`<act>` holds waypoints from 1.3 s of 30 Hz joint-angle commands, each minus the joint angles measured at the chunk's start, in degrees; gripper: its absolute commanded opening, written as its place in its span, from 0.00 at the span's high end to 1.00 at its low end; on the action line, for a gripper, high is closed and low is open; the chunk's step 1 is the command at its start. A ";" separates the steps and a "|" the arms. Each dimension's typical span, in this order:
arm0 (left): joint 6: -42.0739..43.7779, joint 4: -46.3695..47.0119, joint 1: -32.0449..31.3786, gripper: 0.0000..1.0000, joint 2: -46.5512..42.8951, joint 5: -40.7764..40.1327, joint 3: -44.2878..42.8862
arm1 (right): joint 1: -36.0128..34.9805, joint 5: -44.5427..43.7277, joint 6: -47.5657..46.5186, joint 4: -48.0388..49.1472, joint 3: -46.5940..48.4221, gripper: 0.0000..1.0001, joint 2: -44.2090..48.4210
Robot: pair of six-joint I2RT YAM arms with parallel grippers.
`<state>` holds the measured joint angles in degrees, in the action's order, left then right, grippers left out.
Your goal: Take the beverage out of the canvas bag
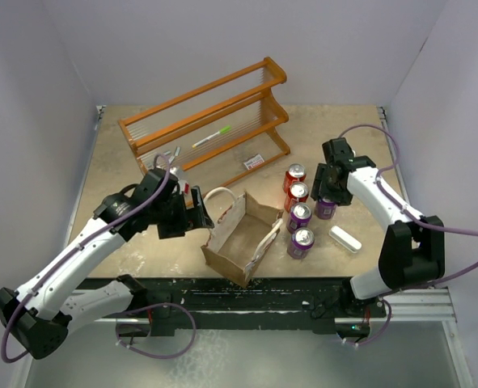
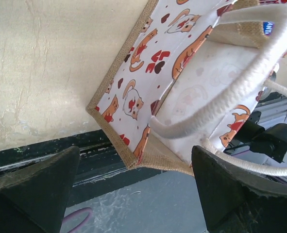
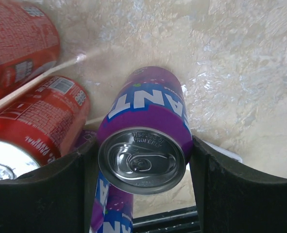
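The bag (image 1: 225,260) is sitting open at the centre of the top view, near the bottom edge of the tabletop (image 1: 348,141). Its inside is showing only bare floor there, and the left wrist view is showing no can in it either, so the unloading is probably all but over.

Four cans (image 1: 300,216), two red and two purple, are standing in a row just right of the bag. The right gripper (image 1: 327,198) is hanging at the right of that row, its jaws pinching a fifth can, a purple one (image 3: 143,145), on both sides. Whether that can's base is already resting on the tabletop is not something I can tell.

The left gripper (image 2: 133,154) is waiting at the bag's left end with its jaws spread wide. A white handle (image 2: 221,102) is looping beyond their tips, but nothing is being squeezed.

What seems left is setting the purple can down, if it is not down already, and letting go of it.
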<state>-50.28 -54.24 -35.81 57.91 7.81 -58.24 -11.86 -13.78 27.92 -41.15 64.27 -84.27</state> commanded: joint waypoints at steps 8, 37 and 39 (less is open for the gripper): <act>0.49 -2.39 -0.12 0.01 -2.43 -2.19 -6.54 | 1.84 5.33 -4.03 7.01 -2.04 0.79 0.15; 18.70 -1.40 -0.11 0.01 -2.76 -20.39 -36.20 | 0.70 16.33 -10.26 -17.26 37.53 0.00 25.75; 21.33 -1.48 -0.10 0.01 -2.14 -22.26 -41.32 | 0.70 19.88 -10.16 -19.12 45.97 0.00 26.21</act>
<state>-36.84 -57.08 -35.81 55.24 -8.47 -90.56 -10.87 -3.81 20.27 -54.70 96.25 -62.06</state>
